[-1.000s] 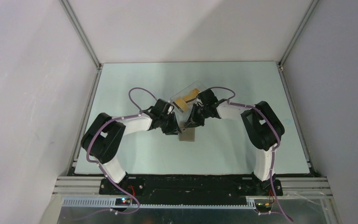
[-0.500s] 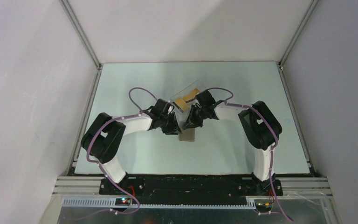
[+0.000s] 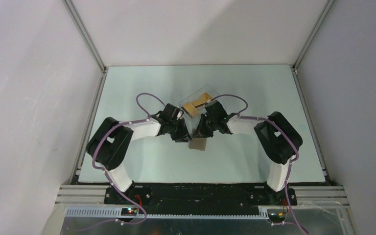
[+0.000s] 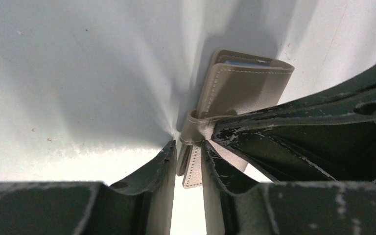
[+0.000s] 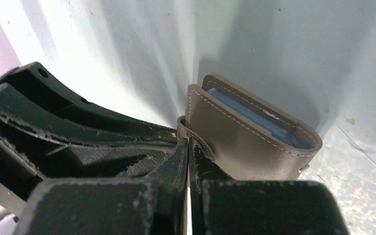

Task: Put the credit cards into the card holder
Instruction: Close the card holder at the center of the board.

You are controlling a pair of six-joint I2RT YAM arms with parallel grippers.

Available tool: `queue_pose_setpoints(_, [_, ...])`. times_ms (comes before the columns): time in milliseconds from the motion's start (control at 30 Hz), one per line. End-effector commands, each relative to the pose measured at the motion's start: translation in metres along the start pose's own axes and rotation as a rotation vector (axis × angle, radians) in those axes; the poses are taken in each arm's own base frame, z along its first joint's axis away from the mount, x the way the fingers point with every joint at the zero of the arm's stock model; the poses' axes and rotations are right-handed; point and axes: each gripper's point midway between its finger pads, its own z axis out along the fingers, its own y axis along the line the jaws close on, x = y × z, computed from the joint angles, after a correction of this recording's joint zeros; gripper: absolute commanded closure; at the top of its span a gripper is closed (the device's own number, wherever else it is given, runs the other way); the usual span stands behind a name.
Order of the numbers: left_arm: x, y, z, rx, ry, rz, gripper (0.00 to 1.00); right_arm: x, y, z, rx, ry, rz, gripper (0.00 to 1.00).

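The grey-taupe card holder (image 3: 197, 144) lies folded on the table between both grippers. In the left wrist view my left gripper (image 4: 188, 157) is shut on the holder's stitched flap edges, with the rest of the card holder (image 4: 247, 81) stretching away beyond. My right gripper (image 5: 188, 147) is shut, its tips against the small strap (image 5: 181, 126) at the corner of the card holder (image 5: 247, 144). Whether the strap is nipped does not show. A blue edge (image 5: 254, 116) peeks from the holder's fold. Orange credit cards (image 3: 195, 105) lie in a clear box behind the grippers.
The clear plastic box (image 3: 199, 102) sits just behind both wrists, close to them. The left gripper's dark finger (image 5: 78, 122) crosses the right wrist view. White walls and metal rails (image 3: 89, 117) bound the pale table on three sides.
The right arm has swung its elbow outward and its wrist has dropped a little closer to the card holder. The left arm has stayed where it was, and the holder has shifted and turned a little.
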Motion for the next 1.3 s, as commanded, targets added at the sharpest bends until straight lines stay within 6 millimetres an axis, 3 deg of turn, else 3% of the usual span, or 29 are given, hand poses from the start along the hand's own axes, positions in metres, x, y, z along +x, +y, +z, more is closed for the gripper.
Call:
queue_pose_setpoints(0, [0.002,0.004,0.002,-0.033,0.018,-0.029,0.69,-0.002,0.003,-0.014,-0.018,-0.060,-0.048,1.00])
queue_pose_setpoints(100, [0.005,0.010,-0.001,-0.047,0.010,-0.020,0.68,-0.014,0.038,-0.041,-0.129,-0.134,-0.075,1.00])
queue_pose_setpoints(167, [0.006,0.012,-0.006,-0.052,-0.001,-0.010,0.67,-0.017,0.046,-0.056,-0.150,-0.169,-0.066,0.98])
queue_pose_setpoints(233, [0.005,0.013,-0.010,-0.050,-0.020,0.003,0.66,-0.018,0.044,-0.067,-0.156,-0.184,-0.046,0.90])
queue_pose_setpoints(433, [0.002,0.006,-0.029,-0.013,-0.071,0.043,0.59,-0.020,0.011,-0.105,-0.104,-0.200,0.030,0.42])
queue_pose_setpoints(467, [0.002,0.004,-0.032,-0.006,-0.074,0.046,0.58,-0.016,0.005,-0.111,-0.104,-0.203,0.043,0.29])
queue_pose_setpoints(533, [0.000,-0.004,-0.039,0.029,-0.083,0.060,0.56,-0.012,-0.010,-0.115,-0.085,-0.184,0.095,0.20])
queue_pose_setpoints(700, [-0.008,-0.019,-0.051,0.079,-0.107,0.091,0.48,0.011,-0.034,-0.100,-0.046,-0.087,0.191,0.10])
queue_pose_setpoints(833, [-0.009,-0.025,-0.042,0.095,-0.068,0.114,0.45,0.019,-0.040,-0.079,-0.056,-0.022,0.224,0.10])
queue_pose_setpoints(933, [-0.009,-0.018,-0.033,0.069,-0.054,0.124,0.45,0.027,-0.046,-0.063,-0.051,0.033,0.256,0.10])
queue_pose_setpoints(1267, [-0.014,-0.011,-0.012,0.028,-0.024,0.149,0.44,0.024,-0.053,-0.036,-0.053,0.060,0.266,0.10])
